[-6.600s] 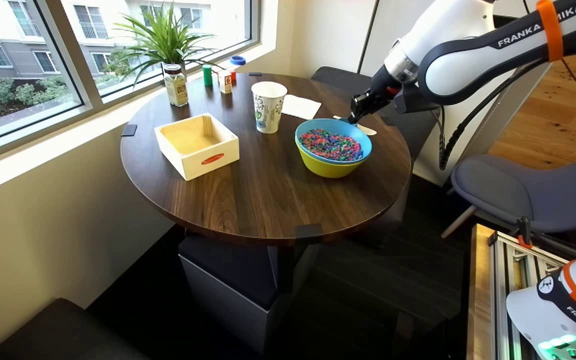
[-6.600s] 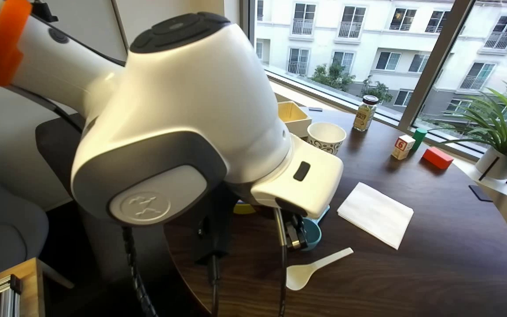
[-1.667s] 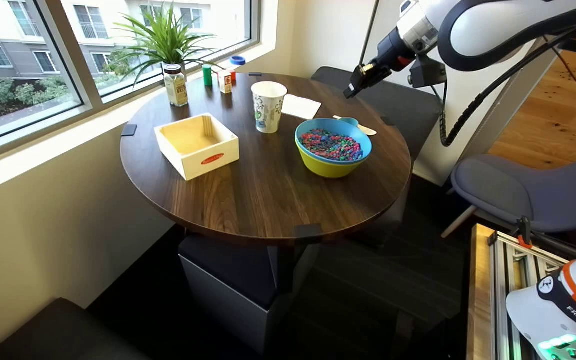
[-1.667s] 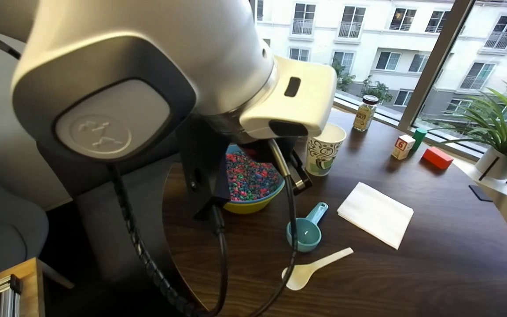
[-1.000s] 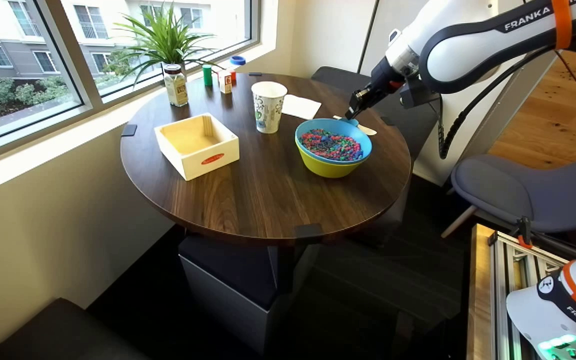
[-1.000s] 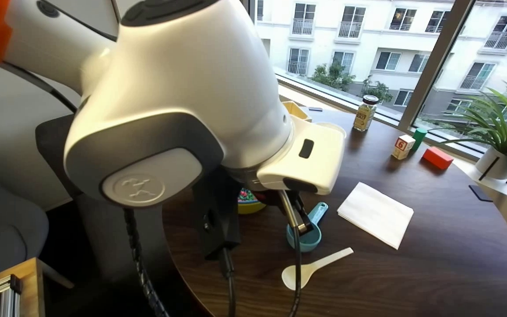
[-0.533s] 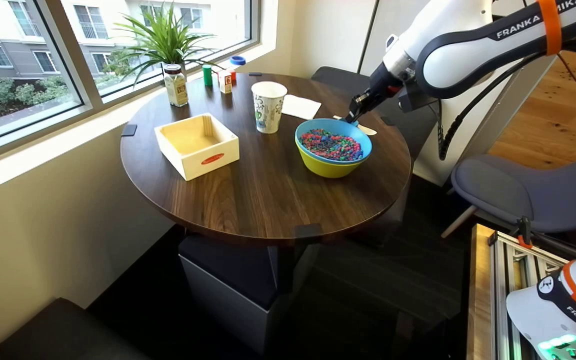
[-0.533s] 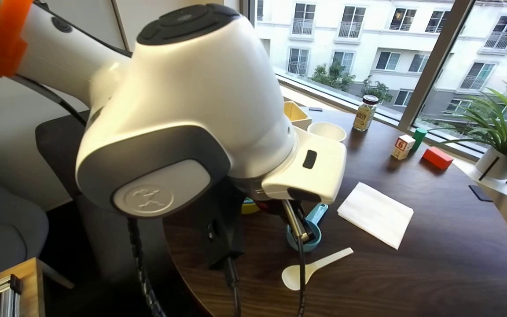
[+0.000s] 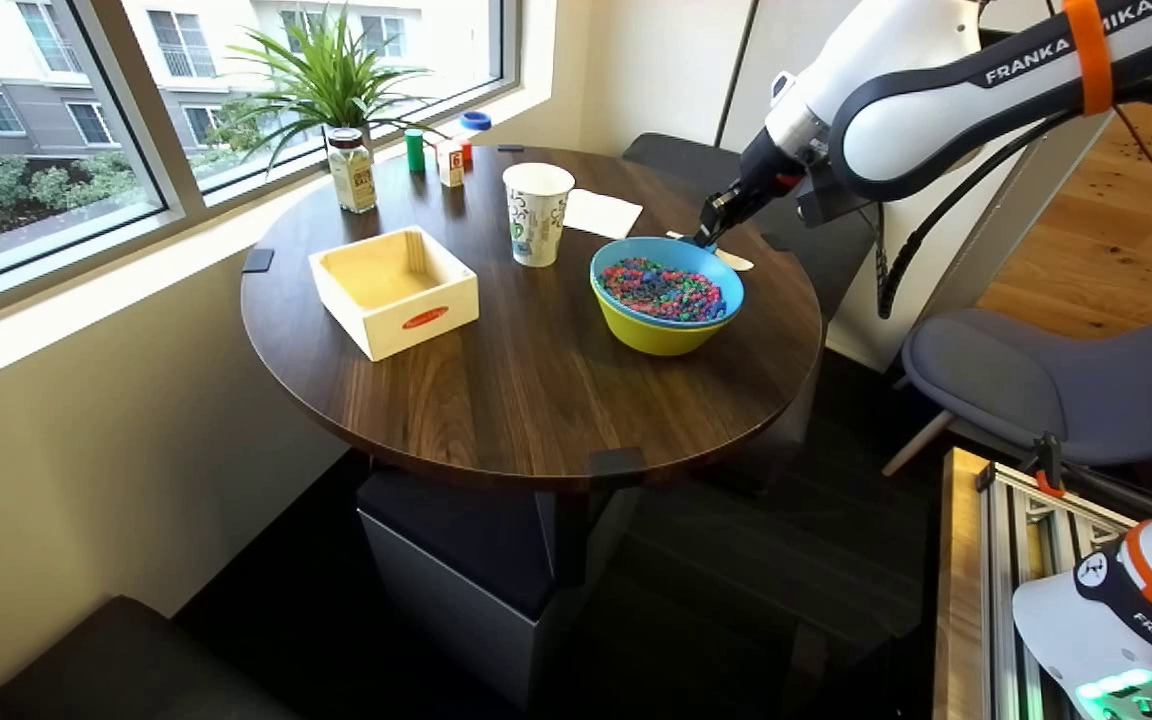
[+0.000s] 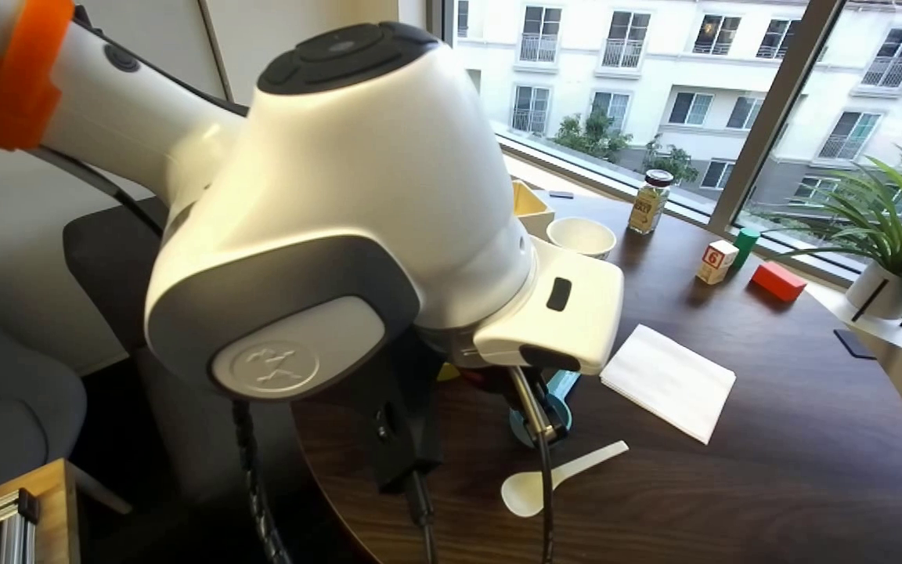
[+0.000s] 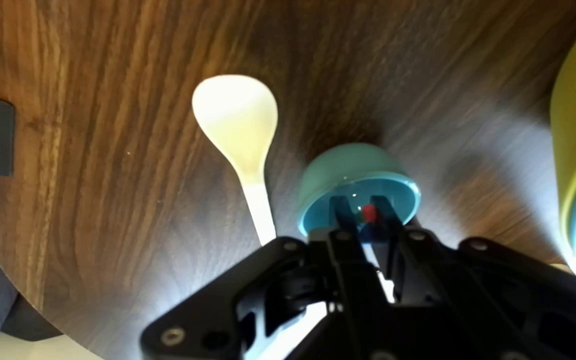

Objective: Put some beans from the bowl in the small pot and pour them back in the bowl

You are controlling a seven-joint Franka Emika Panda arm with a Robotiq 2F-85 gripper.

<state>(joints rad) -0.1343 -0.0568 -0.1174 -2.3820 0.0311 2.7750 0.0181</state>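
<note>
The blue-lined, yellow-green bowl holds the heap of beans. Its side and a few beans show at the right edge of the wrist view. The small pot is a teal measuring cup beside the bowl; its handle shows in an exterior view. My gripper points down with its fingertips over the cup's opening. The fingertips are slightly apart, with a few red, green and dark blue beans pinched between them. The gripper hides part of the cup's inside.
A pale spoon lies beside the teal cup. A folded white napkin lies nearby. A tall patterned paper cup and a square wooden tray stand farther off. A jar and small blocks stand by the window.
About 1.7 seconds ago my gripper was raised clear of the teal cup. It has come down to the cup, moving only slightly in the last half second. The bowl and cup have not moved.
</note>
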